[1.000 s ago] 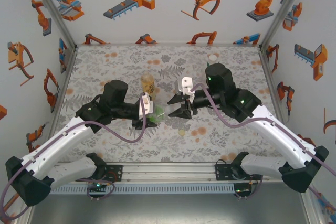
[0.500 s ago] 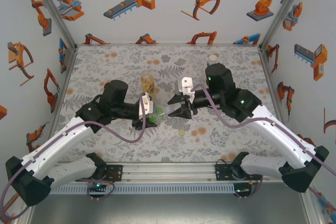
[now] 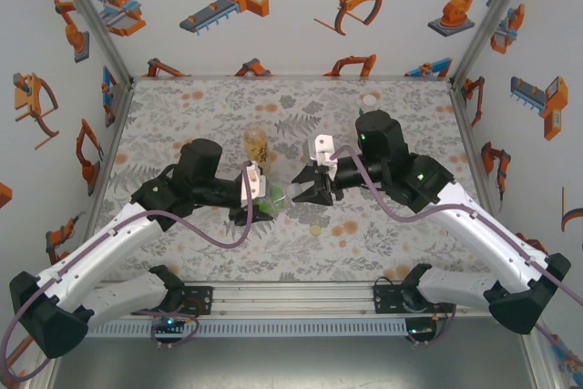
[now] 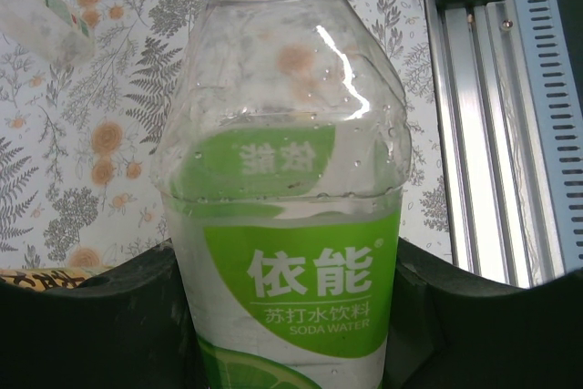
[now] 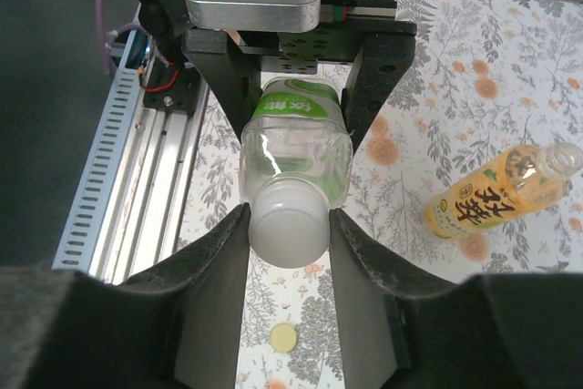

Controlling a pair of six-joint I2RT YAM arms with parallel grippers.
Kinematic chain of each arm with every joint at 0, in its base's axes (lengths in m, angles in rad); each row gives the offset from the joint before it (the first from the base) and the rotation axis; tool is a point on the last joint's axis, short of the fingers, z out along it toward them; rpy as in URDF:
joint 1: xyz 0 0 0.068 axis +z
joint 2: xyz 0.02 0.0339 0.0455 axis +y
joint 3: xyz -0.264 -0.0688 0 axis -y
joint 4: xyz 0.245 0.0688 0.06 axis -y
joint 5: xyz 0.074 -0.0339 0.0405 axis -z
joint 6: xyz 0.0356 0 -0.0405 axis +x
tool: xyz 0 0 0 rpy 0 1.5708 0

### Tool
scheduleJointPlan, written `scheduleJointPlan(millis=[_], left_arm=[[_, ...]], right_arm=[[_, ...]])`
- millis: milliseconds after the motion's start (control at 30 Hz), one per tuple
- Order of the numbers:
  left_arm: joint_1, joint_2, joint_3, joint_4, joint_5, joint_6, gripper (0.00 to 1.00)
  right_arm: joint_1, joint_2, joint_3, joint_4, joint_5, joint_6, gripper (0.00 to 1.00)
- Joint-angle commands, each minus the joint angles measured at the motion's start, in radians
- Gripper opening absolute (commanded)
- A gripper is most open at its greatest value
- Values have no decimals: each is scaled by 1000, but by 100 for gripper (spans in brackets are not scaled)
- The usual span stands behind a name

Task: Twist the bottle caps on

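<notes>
A yellowish cap [image 3: 315,229] lies loose on the mat [image 3: 182,116], nearest the bases. Just beyond it, the left gripper [image 3: 262,205] clamps the clear green-labelled bottle [image 4: 291,179]. The right gripper [image 5: 287,234] is closing on the whitish cap [image 5: 285,220] on the bottle's mouth. Behind them is the amber bottle [image 3: 257,145], and another clear bottle stands at the far edge.

The left arm [image 3: 127,230] and right arm [image 3: 465,211] bend inward, left gripper [image 3: 264,203] and right gripper [image 3: 306,192] facing each other almost tip to tip, fingers of the left clamped, those of the right closing.
</notes>
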Motion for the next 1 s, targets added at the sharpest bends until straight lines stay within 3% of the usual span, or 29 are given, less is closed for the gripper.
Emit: scheduleJointPlan(millis=[0, 167, 267, 567, 800, 967], left_arm=[[-3, -13, 32, -10, 24, 17, 0], [-4, -9, 35, -8, -1, 11, 0], [-4, -12, 29, 6, -39, 1, 0], [-3, -32, 6, 60, -152, -25, 0], [-4, -37, -1, 80, -240, -37, 0], [-4, -36, -1, 82, -262, -36, 0]], right_arm=[[1, -15, -2, 28, -11, 23, 31], [2, -24, -32, 106, 88, 157, 14], [1, -25, -61, 185, 169, 317, 1], [3, -37, -168, 387, 500, 998, 0], [13, -30, -170, 344, 631, 1409, 0], [13, 2, -148, 281, 626, 1622, 0]])
